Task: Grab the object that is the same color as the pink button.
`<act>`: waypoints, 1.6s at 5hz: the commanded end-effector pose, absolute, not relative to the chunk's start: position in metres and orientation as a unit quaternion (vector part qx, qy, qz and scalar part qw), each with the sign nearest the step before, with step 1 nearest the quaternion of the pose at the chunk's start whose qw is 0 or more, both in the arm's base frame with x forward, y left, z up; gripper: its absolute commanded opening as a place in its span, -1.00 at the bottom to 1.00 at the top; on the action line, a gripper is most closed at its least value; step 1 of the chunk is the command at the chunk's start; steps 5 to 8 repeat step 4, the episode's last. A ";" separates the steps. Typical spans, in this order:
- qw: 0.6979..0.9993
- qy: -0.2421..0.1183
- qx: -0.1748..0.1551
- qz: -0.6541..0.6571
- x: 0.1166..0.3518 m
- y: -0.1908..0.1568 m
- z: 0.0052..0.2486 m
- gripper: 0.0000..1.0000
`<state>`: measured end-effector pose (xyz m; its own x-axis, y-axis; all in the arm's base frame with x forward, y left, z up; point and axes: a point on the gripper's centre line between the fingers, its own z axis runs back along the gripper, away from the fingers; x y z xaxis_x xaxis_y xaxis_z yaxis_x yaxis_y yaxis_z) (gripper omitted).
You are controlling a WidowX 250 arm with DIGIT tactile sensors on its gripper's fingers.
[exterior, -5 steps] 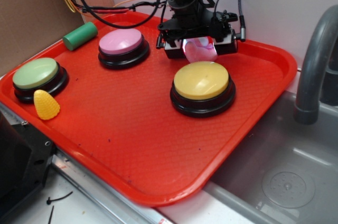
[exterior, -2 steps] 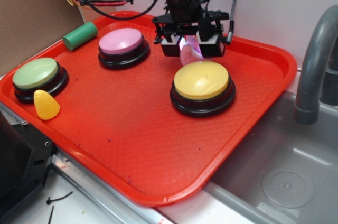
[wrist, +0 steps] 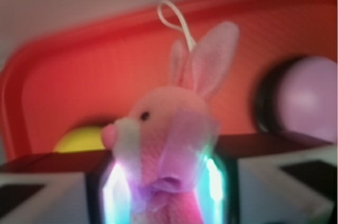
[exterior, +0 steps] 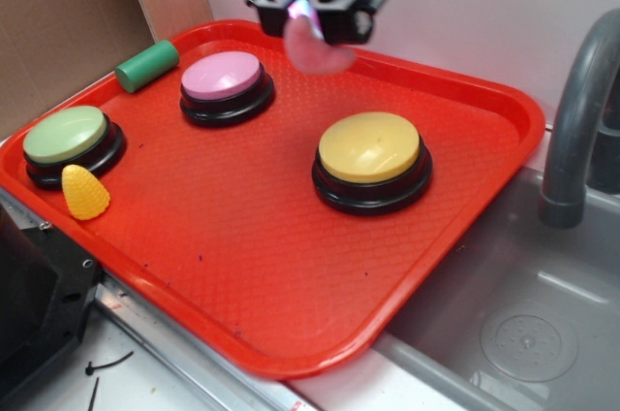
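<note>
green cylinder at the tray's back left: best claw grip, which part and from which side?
Take the green cylinder at mid-length, coming straight down from above, claw closing across its round sides. It lies flat on the red tray, tilted along the back-left rim, with the pink button to its right. That probably leaves little room for a side approach. A mid-body pinch should keep it from pivoting or rolling.
</note>
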<state>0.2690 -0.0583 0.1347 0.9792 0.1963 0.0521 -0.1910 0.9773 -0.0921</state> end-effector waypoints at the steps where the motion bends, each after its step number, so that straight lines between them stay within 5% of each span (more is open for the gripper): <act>1: 0.991 -0.049 -0.094 0.075 0.207 -0.049 0.202 -1.00; 3: 0.990 -0.056 -0.101 0.076 0.169 -0.041 0.211 -1.00; 4: 0.988 -0.088 -0.071 0.104 0.176 -0.036 0.213 -1.00; 8: 0.988 -0.088 -0.071 0.104 0.176 -0.036 0.213 -1.00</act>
